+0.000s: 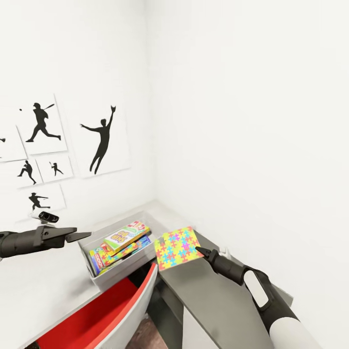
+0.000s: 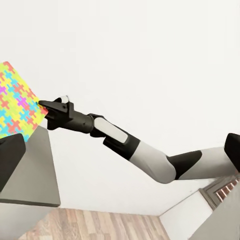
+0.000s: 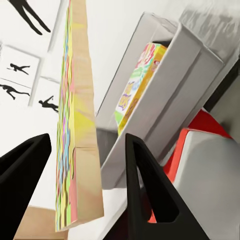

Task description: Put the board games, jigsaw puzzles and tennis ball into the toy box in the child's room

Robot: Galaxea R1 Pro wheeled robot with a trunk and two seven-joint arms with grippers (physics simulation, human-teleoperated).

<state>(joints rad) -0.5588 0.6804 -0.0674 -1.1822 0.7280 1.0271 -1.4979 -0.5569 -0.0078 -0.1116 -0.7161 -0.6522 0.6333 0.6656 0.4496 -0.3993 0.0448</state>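
The left gripper hangs over the table just beside the toy box, on the side away from the corner of the walls; it carries nothing, though whether its fingers stand apart or together I cannot tell. The toy box sits at the table's edge, above a red and white chair, and already holds a Skip-Bo board game on top of other flat colourful boxes. Just beside the box, on its far side from the left gripper, a jigsaw puzzle hangs tilted in the air, pinched by one edge. The right gripper grips that edge; in the right wrist view the puzzle stands edge-on between the dark fingers. The step in hand looks like carrying this puzzle to the box. The next move calls for swinging it over the box's open top, levelling it, then parting the fingers
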